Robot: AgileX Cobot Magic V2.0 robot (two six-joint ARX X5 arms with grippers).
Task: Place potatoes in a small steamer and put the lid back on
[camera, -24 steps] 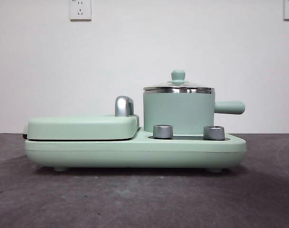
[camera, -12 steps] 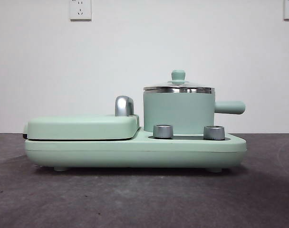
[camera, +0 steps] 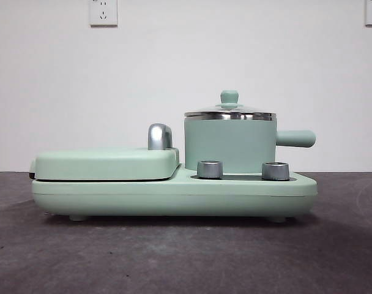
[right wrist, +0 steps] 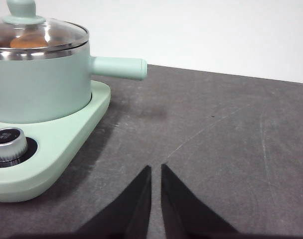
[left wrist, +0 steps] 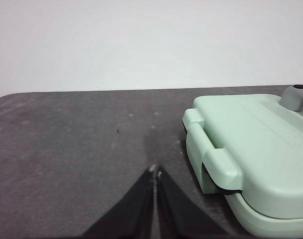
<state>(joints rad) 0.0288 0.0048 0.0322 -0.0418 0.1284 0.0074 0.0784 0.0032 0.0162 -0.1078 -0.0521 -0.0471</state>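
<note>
Starting on your left: the left claw sits low over the bare dark table, jaws pinched nearly together with just a sliver between them and nothing in them. It's just beside the end of the flat mint-green griddle, not touching it.

In the front view that griddle is closed, with its chrome handle sticking up behind it, and it shares one long green base with everything else. Two silver dials sit along the base's front edge.

Next over is the small steamer, standing upright on the base behind those dials, stubby handle pointing away from the griddle. The lid is seated flat on its steel rim, knob on top.

From the right wrist camera you can see an orange-brown shape through the glass of the lid, which looks like the potato inside the steamer, though the glare makes it hard to be sure.

The right claw hangs over open table past the steamer's handle, jaws also close together with a thin gap, holding nothing.
</note>
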